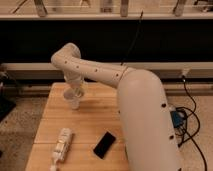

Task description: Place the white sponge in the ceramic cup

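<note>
The small pale ceramic cup [74, 103] stands upright on the wooden table [95, 125] near its far left part. My gripper [75, 92] hangs at the end of the white arm [100, 75], just to the right of the cup's mouth. A pale shape sits at the gripper's tip beside the cup's mouth, but I cannot tell whether it is the white sponge. No sponge shows anywhere else on the table.
A longer bumpy white object [61, 145] lies near the table's front left. A black phone-like slab [105, 145] lies at the front middle. My big white arm body [147, 125] covers the table's right side. A dark wall with rails runs behind the table.
</note>
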Action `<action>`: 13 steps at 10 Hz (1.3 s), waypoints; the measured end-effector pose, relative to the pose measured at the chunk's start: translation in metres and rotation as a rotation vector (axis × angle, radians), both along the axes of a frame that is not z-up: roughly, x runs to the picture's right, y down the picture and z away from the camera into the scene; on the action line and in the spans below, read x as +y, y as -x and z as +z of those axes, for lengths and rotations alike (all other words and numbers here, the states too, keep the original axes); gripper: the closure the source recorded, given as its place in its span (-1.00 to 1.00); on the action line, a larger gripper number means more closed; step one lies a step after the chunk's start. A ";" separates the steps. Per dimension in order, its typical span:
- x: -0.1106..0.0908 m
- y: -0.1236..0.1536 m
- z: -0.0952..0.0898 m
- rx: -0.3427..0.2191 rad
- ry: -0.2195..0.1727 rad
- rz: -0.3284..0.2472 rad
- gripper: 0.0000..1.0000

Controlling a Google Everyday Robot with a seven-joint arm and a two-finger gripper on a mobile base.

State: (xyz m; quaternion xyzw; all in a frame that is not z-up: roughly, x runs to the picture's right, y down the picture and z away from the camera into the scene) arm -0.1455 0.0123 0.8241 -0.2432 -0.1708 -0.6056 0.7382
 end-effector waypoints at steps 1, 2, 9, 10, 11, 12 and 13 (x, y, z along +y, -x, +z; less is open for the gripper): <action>0.000 0.000 0.000 -0.001 -0.001 0.000 0.99; 0.000 0.000 0.000 0.000 0.000 0.000 0.99; -0.017 0.021 -0.026 -0.054 -0.007 -0.017 0.99; -0.017 0.025 -0.025 -0.069 0.001 -0.021 0.99; -0.015 0.030 -0.025 -0.084 0.011 -0.022 0.99; -0.015 0.034 -0.023 -0.096 0.018 -0.024 0.99; -0.014 0.037 -0.021 -0.109 0.028 -0.023 0.99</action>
